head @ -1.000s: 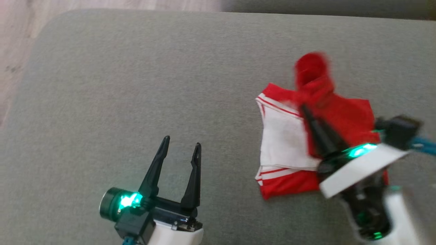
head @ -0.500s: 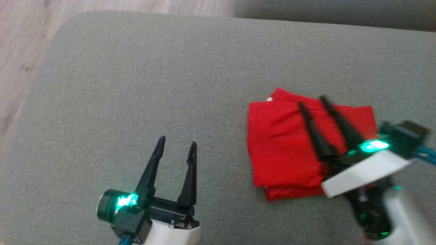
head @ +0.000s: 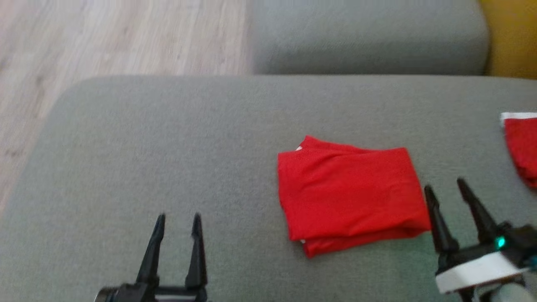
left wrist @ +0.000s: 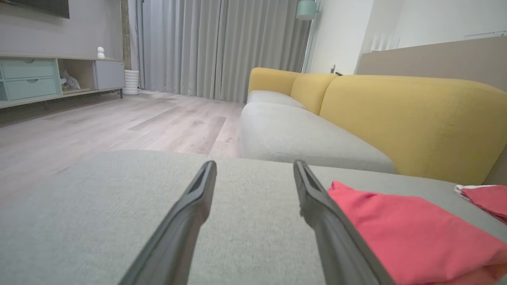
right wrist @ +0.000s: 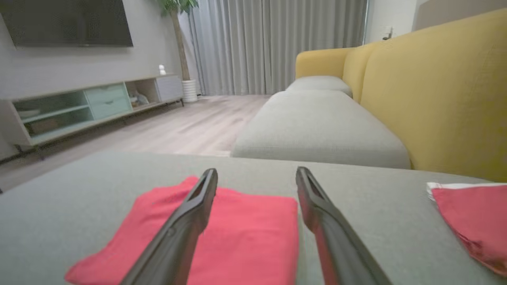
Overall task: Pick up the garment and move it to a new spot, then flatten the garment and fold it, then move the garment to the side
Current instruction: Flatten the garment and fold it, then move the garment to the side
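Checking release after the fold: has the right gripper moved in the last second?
Yes. The right gripper was over the right part of the folded garment; now it sits open off that edge, pulled back toward the robot. Camera shifted too.

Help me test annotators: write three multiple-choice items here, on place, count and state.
1. Where does the folded red garment lie? A) on the wooden floor B) on the grey cushion, beside the right gripper C) on a yellow backrest
2. How many red cloth pieces lie on the cushion? A) one B) two C) four
3. The left gripper is: A) open, empty B) shut on the garment C) shut on a cable
Answers: 1 B, it rests flat on grey fabric. 2 B, a second red piece lies at the right edge. 3 A, its jaws stand apart with nothing between.
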